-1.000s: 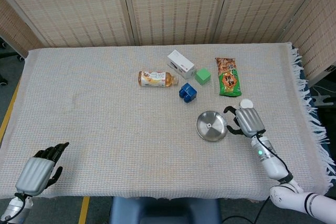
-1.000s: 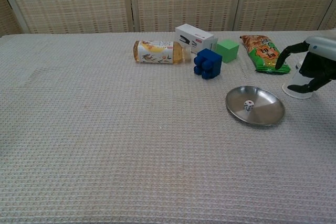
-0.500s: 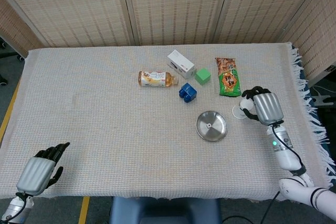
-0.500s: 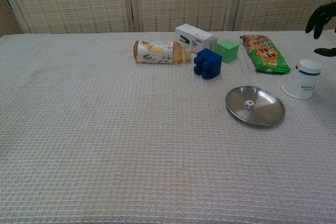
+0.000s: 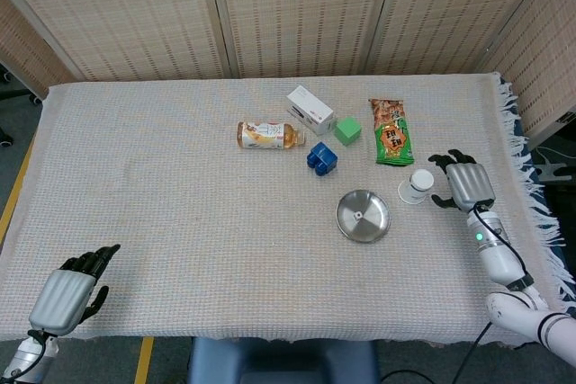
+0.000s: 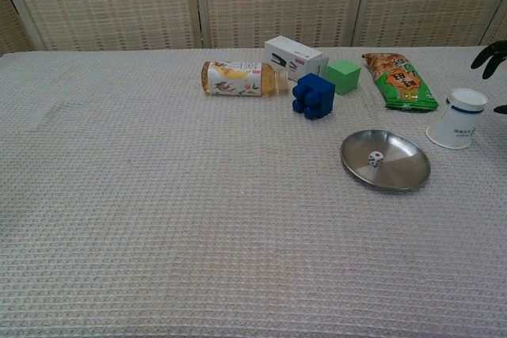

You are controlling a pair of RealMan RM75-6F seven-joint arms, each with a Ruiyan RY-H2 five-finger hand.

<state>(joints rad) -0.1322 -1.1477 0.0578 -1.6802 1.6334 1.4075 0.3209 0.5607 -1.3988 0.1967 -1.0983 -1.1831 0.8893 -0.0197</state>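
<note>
A white paper cup (image 5: 416,186) (image 6: 458,119) stands upside down on the cloth, right of a steel dish (image 5: 363,216) (image 6: 385,160). A small white die (image 6: 375,159) lies in the dish. My right hand (image 5: 464,183) hovers just right of the cup, fingers spread and holding nothing; only its dark fingertips (image 6: 491,55) show at the chest view's right edge. My left hand (image 5: 65,294) hovers at the table's near left corner, fingers apart, nothing in it.
At the back lie a tea bottle (image 5: 264,135) on its side, a white box (image 5: 310,110), a green cube (image 5: 348,130), a blue block (image 5: 321,157) and a green snack bag (image 5: 391,132). The table's fringed right edge (image 5: 531,186) is close to my right hand.
My right hand moved clear of the upturned cup, lifted and drew off to the right. The cup now stands alone. The left hand has not moved.
</note>
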